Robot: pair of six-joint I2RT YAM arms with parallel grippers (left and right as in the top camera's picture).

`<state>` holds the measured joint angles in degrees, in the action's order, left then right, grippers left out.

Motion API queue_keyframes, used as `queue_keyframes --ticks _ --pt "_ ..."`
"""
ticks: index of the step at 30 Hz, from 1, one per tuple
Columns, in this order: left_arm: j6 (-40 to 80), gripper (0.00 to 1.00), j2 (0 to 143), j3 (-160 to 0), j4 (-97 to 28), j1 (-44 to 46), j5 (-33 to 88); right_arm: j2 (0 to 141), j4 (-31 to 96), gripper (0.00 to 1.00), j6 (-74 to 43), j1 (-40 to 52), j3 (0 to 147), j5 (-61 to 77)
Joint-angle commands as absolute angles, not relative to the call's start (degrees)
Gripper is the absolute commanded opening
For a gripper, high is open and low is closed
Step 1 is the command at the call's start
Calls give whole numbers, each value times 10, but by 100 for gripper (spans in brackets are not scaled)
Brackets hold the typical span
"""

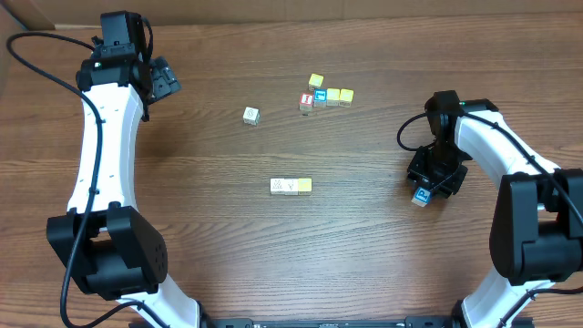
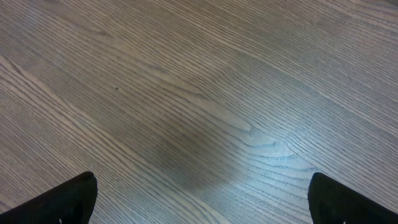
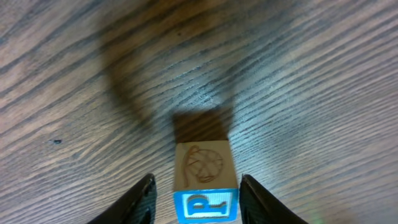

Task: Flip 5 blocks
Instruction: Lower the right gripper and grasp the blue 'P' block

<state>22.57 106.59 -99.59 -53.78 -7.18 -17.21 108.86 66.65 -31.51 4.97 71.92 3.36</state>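
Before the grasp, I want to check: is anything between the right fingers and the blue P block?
Nothing visible. The blue P block sits directly between the right fingers, with only bare table beside it.

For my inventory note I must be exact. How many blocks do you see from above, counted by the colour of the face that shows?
Cream-white blocks: 3
Yellow blocks: 4
Blue-faced blocks: 2
Red-faced block: 1
Total: 10
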Motion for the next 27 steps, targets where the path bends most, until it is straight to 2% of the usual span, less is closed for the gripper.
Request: queue_keyframes --ticks 1,10,17,27 --pt "238 100 1057 -1006 -537 -74 -180 1082 663 42 -317 52 719 26" --pt "238 100 1057 -1006 -537 -74 -180 1082 675 47 -317 53 716 27" --pt "238 100 1057 -1006 -537 -74 -180 1082 676 40 -317 55 716 33" --pt "238 100 1057 -1006 -537 -74 -180 1082 679 41 -317 55 716 37"
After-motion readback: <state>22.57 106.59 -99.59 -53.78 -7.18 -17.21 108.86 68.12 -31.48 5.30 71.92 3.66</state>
